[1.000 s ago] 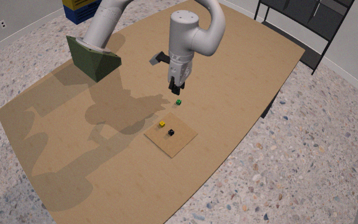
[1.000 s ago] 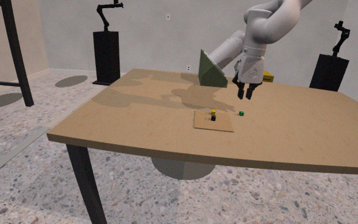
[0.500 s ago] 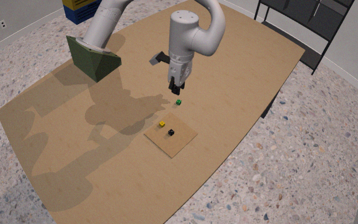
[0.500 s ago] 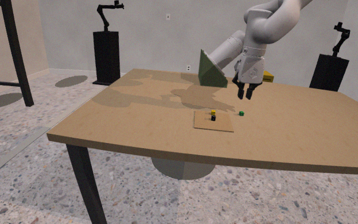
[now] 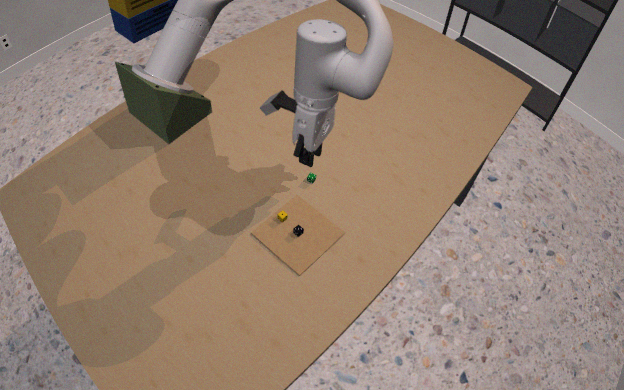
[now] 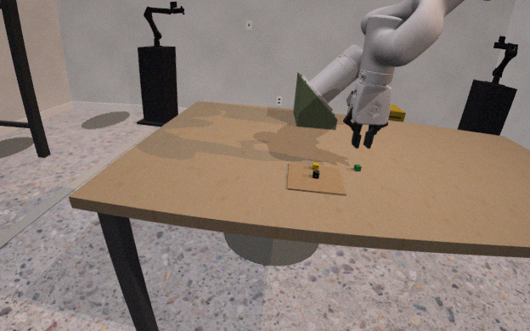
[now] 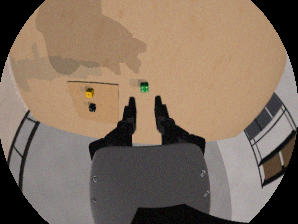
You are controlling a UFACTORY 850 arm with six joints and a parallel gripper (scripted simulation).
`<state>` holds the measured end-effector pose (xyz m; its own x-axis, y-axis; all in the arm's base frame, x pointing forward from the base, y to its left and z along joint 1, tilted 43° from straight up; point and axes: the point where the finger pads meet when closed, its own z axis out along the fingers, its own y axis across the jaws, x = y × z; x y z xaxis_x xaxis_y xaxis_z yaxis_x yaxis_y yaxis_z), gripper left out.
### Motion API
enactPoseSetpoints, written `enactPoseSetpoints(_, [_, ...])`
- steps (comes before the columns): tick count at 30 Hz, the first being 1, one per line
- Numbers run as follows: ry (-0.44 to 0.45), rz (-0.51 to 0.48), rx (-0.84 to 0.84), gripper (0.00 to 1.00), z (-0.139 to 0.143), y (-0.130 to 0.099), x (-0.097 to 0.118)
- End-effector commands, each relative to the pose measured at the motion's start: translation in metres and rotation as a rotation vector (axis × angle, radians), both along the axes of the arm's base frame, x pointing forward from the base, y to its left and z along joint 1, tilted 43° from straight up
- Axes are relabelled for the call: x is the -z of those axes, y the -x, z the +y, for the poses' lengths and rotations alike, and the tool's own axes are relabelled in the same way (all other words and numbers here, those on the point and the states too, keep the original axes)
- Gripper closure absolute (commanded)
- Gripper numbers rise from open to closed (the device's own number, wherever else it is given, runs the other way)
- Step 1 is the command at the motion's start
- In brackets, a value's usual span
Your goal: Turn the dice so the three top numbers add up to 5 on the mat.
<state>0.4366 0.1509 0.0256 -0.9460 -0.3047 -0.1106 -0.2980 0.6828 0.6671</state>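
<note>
The green die (image 5: 311, 178) (image 6: 358, 168) (image 7: 144, 87) lies on the table, off the mat. The yellow die (image 5: 282, 216) (image 6: 315, 165) (image 7: 89, 93) and the black die (image 5: 298, 230) (image 6: 316, 174) (image 7: 92, 107) lie on the thin square mat (image 5: 318, 245) (image 6: 332, 187) (image 7: 107, 110), close to each other. The yellow die seems to show one pip on top; the green and black top numbers are too small to read surely. My gripper (image 5: 308, 161) (image 6: 362, 146) (image 7: 145, 103) is partly open and empty, above the table near the green die. The mat lies flat.
The arm's green wedge base (image 5: 166, 112) (image 6: 311, 110) stands on the table behind the mat. The arm's shadow falls on the table beside the mat and the green die. A dark shelf (image 5: 531, 40) stands on the floor beyond the table.
</note>
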Motion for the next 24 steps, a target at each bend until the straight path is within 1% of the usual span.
enactPoseSetpoints(1, [0.000,-0.001,0.001,0.69,0.002,0.000,0.002])
enactPoseSetpoints(24, [0.000,-0.001,0.001,0.69,0.023,0.003,0.025])
